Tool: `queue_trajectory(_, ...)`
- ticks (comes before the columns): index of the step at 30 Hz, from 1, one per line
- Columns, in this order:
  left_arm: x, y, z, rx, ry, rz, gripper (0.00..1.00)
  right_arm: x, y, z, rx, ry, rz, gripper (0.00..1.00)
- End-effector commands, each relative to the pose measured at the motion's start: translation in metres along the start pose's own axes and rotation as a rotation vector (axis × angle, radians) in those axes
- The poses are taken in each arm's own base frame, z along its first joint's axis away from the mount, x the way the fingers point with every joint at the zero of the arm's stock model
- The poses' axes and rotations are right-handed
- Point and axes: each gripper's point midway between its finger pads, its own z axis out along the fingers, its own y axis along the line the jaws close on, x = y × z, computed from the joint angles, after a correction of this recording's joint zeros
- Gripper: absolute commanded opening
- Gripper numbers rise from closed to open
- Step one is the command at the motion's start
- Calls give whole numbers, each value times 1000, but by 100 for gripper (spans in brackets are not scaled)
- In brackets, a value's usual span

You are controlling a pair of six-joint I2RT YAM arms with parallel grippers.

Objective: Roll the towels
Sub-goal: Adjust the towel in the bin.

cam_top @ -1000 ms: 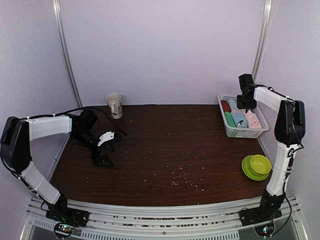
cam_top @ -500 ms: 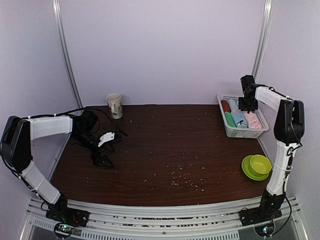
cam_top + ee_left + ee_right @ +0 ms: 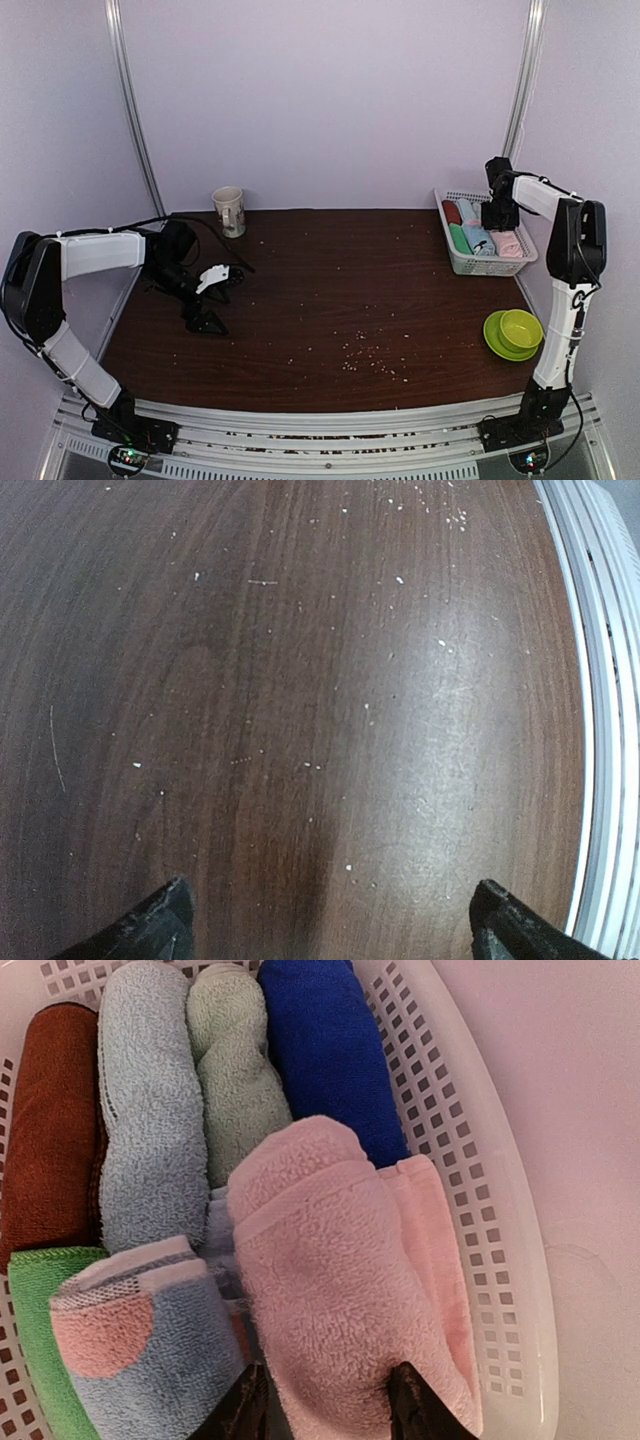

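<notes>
**Cloth, plastic, wood grain**

The pink towel is showing a thick, fluffy, matt pile. The dotted towel at its 9 o'clock is showing tighter terry loops. The basket is reading as white moulded plastic, faintly glossy. The table is showing smooth dark wood grain and catching a soft sheen.

A pale mug stands at the dark wooden table's far left; a white slatted basket sits at its far right; nearer, a green bowl rests on a green plate; pale crumbs dot the front.
</notes>
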Motion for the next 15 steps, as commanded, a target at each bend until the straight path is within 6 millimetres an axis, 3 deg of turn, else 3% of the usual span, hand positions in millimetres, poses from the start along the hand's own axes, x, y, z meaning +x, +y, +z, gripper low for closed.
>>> queue_trajectory(1, 1, 2, 3, -1, -2, -6, 98, 10, -13, 10, 22, 56, -1, 43)
queue_trajectory(7, 1, 2, 3, -1, -2, -6, 98, 20, -19, 20, 27, 108, -33, 47)
queue_trajectory(15, 1, 3, 3, -2, -4, -4, 98, 27, -15, 24, -6, 136, -70, 60)
